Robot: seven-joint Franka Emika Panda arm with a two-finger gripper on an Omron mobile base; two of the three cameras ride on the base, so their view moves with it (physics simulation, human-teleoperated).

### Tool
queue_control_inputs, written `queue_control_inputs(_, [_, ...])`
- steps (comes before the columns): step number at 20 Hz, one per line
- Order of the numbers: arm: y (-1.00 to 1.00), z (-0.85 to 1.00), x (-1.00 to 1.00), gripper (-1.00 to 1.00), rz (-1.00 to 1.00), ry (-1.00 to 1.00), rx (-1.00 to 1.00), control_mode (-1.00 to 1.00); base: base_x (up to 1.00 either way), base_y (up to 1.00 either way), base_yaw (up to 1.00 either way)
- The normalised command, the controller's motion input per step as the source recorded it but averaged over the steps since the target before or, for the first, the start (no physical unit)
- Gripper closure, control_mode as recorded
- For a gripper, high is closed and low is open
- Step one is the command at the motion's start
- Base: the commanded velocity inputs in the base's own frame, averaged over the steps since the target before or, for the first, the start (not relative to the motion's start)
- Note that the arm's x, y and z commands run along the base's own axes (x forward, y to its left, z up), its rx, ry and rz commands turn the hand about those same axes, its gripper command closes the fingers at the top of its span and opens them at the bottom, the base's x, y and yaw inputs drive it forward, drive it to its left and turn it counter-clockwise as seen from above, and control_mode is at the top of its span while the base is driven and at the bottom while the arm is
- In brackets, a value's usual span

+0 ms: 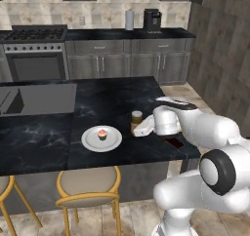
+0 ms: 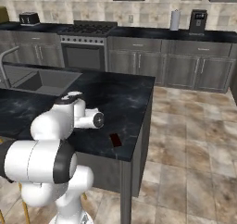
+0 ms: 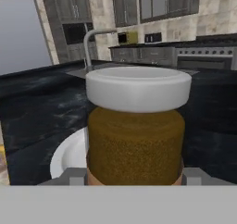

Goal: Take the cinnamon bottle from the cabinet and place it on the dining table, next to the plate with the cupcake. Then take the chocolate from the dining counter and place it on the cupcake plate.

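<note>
The cinnamon bottle (image 1: pixel 136 119) is held upright above the black marble dining table (image 1: pixel 112 98), just to the right of the white plate (image 1: pixel 101 139), with a small gap between the two. Its lower half is hidden behind the white hand of the arm; the pale lid and a strip of brown body show above it. The gripper (image 1: pixel 135 129) reaches in level from the right, and its fingers are covered by the hand's own housing in the left base view. In the hand view the bottle (image 3: pixel 135 135) sits directly before the camera, between two grey finger bases at its lower corners; the jaws appear clamped on its sides, though the contact points are cut off at the bottom of the view. A curve of the plate (image 3: pixel 69 154) shows behind the bottle to the left. The cupcake (image 1: pixel 102 133), pink on top, sits in the middle of the plate. The chocolate (image 2: pixel 115 139) lies flat near the table's corner edge; from the left side it is half covered by the arm (image 1: pixel 210 130). In the right base view the arm's body blocks the bottle and plate.
</note>
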Motion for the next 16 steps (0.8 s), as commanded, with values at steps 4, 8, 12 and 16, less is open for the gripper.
queue_control_inputs(4, [0.08,-0.63,0.02,1.0,0.0,0.0,-0.03,-1.0,0.0,0.0,0.0])
queue_control_inputs(8, [0.13,-0.46,0.2,1.0,0.0,0.0,-0.01,-1.0,0.0,0.0,0.0])
queue_control_inputs(12, [0.15,-0.25,0.3,1.0,0.0,0.0,-0.01,-1.0,0.0,0.0,0.0])
queue_control_inputs(16, [0.05,-0.21,0.23,1.0,0.0,0.0,0.0,-1.0,0.0,0.0,0.0])
